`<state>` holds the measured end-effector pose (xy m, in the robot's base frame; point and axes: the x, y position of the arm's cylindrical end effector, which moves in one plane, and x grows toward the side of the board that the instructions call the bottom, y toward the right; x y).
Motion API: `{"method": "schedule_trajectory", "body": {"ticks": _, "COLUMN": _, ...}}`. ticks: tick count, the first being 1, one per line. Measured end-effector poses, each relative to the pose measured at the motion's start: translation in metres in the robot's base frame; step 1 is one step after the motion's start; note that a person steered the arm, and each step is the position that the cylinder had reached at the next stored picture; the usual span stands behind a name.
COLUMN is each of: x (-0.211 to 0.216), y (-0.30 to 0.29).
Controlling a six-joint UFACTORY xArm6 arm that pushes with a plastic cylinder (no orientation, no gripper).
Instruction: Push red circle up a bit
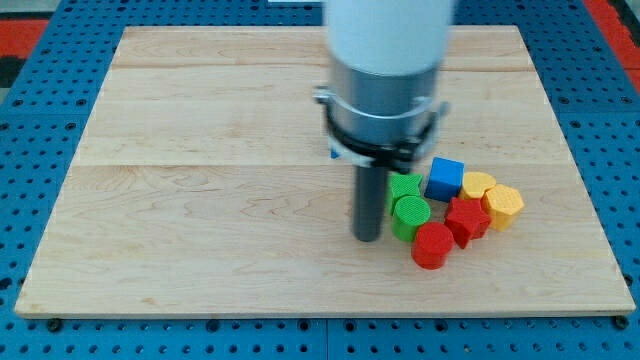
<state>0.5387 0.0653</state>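
Tip [367, 237] rested on surface [200, 200] just left of green circle [411, 213], red circle [432, 246] near bottom-right edge, no claw seen.

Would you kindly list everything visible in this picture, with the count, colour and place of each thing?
Red circle block: one, red, lowest of the cluster, right of centre.
Red star-shaped block: one, red, up and right of the red circle, touching it.
Green cylinder block: one, green, up and left of the red circle.
Green block: one, green, shape unclear, above the green cylinder.
Blue cube block: one, blue, top of the cluster.
Yellow blocks: two, yellow, cluster's right side.
Wooden board: one, pale wood, on blue pegboard.
My tip: one, dark rod's end, just left of the green cylinder.
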Motion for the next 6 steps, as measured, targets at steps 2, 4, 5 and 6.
{"method": "schedule_trajectory", "body": {"ticks": 2, "x": 0.000, "y": 0.075}}
{"method": "schedule_trajectory", "body": {"ticks": 4, "x": 0.000, "y": 0.034}}
{"method": "schedule_trajectory", "body": {"ticks": 5, "x": 0.005, "y": 0.003}}
{"method": "schedule_trajectory", "body": {"ticks": 6, "x": 0.047, "y": 0.032}}
